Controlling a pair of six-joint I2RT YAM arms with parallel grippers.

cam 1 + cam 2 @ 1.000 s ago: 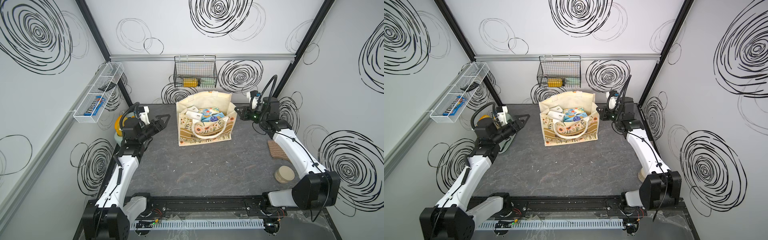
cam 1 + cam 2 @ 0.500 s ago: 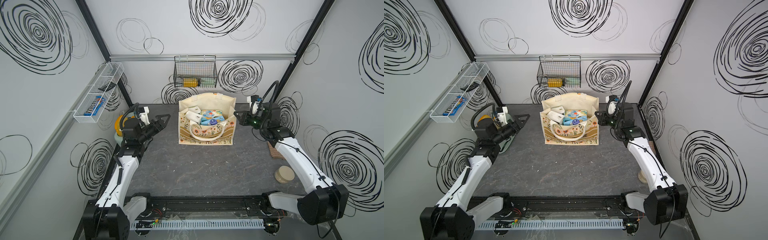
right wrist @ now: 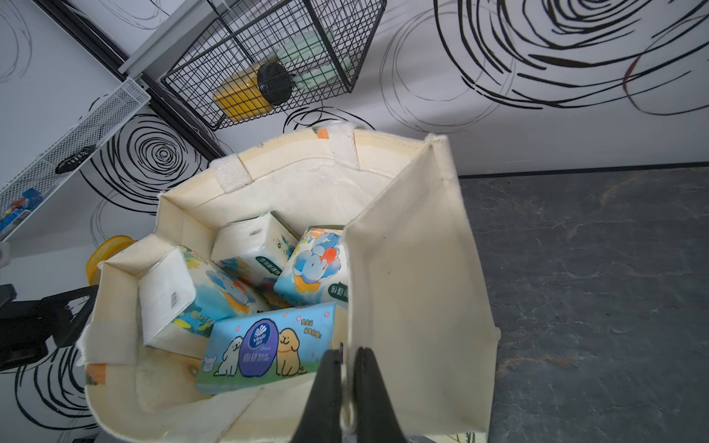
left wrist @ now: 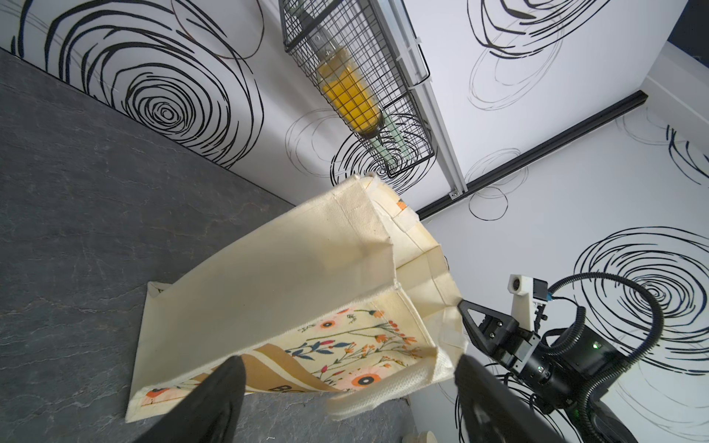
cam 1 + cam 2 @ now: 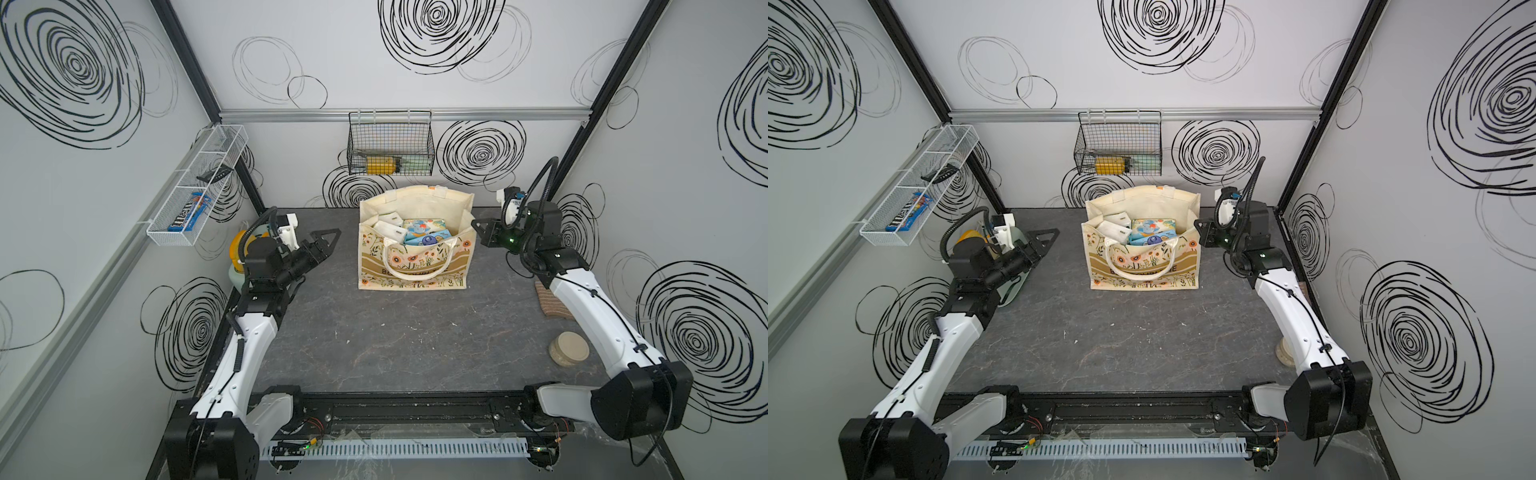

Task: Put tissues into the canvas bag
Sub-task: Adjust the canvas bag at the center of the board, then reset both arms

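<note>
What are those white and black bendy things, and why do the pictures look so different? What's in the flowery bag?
Those are two robot arms with pinching claws. Two pictures look down from above on the dark grey table; the other two come from cameras on each arm's wrist. The tall cream canvas bag with orange flowers stands on the table, with soft plastic-wrapped tissue packs inside. The right claw, called the right gripper, is shut, pinching the bag's side edge. The left gripper is open and holds nothing. A brown striped folded cloth and a round beige disc lie by the right arm.
</note>
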